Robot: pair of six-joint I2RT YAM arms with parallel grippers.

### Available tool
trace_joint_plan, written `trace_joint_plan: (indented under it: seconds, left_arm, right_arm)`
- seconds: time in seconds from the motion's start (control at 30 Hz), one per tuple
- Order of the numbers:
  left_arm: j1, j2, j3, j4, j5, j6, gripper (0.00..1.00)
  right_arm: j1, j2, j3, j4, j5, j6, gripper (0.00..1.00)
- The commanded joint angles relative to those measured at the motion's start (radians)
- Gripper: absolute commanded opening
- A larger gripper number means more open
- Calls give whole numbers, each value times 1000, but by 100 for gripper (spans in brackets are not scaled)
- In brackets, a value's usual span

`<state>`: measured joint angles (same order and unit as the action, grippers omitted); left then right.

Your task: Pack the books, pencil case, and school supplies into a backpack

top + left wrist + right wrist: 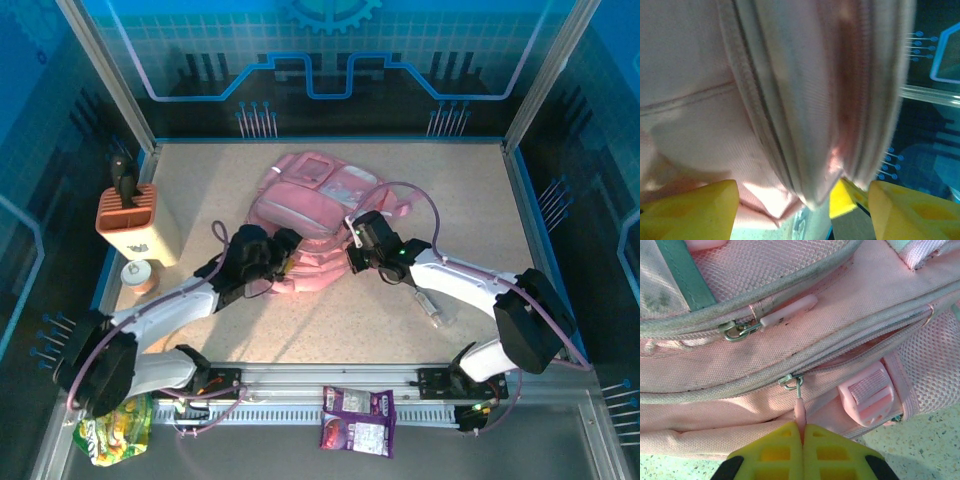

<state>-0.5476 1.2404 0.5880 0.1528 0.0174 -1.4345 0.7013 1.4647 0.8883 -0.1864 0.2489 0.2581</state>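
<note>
Right gripper (802, 432) first: its two yellow fingers (775, 452) are pressed together, and between their tips I see the pink zipper pull (799, 412) of the backpack (790, 345) pinched. This pull hangs from a small metal slider on the lower zipper line. A second slider with its own pink tab (787, 310) sits higher, on another zipper. A pink plastic buckle (870, 395) lies just to the right of the fingers.

Left gripper (802, 205) stands open, with one yellow finger at each lower corner of its wrist view. A rounded, piped edge of the pink fabric comes down between them. Whether a finger touches the cloth, I cannot tell.

From the top camera, both grippers meet at the near edge of the backpack, which lies flat in the middle of the speckled beige table (460, 190). A small clear tube (432, 308) lies on the table just beside the right forearm. At the left stands an orange-and-cream block holder (130, 220), with a small round pot (140, 277) near it. A purple packet (358, 420) and a green bag (115, 430) lie in front of the metal rail (300, 380). Blue walls (330, 60) with a circuit pattern close the cell.
</note>
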Motion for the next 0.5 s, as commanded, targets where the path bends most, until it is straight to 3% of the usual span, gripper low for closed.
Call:
trace_joint_plan:
  seconds: [0.0,0.1,0.3,0.47]
  left_arm:
    - [-41,64,65,86,-87,-53,69]
    - [-46,114,106,42,-122,-40,59]
    - [-46,152,102,44,-152,-10,22]
    - [-35,117,100,-34,-170,27,3]
  right_arm:
    - [5,-3,6,7,-7,14,0]
    - [1,-3,2,16,-5,19,0]
    - [-26,-6,5,7,23,22,0]
    - [-57,-1,14,9,42,7,0]
